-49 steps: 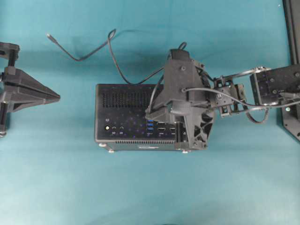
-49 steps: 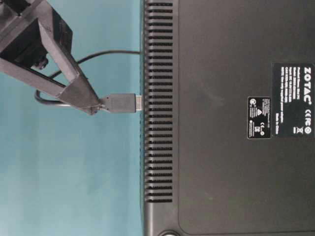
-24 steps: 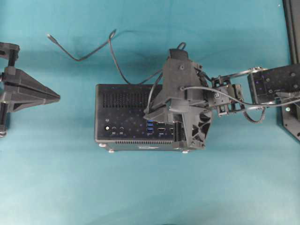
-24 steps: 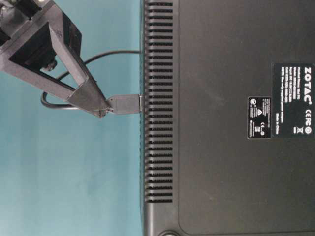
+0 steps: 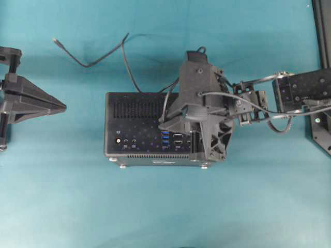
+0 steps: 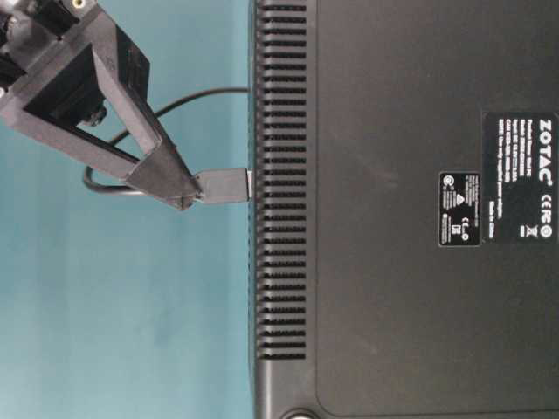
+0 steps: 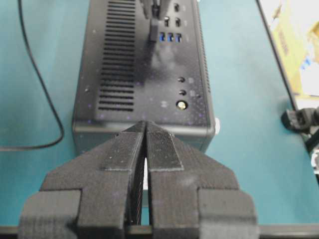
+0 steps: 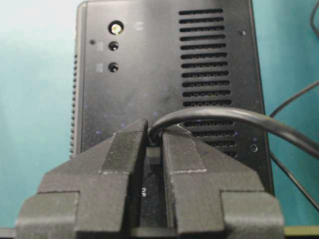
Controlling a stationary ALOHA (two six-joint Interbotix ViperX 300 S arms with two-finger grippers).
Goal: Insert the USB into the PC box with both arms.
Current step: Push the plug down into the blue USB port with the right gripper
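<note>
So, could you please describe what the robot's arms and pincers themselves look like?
Both are matte black. The left pincer and right pincer have wedge-shaped fingers with ribbed, printed-looking surfaces, tapering to narrow tips. Seen from overhead, the right arm is built of boxy black segments with silver screws and loose black cables looping alongside. No sleeves or coloured markings show.
</note>
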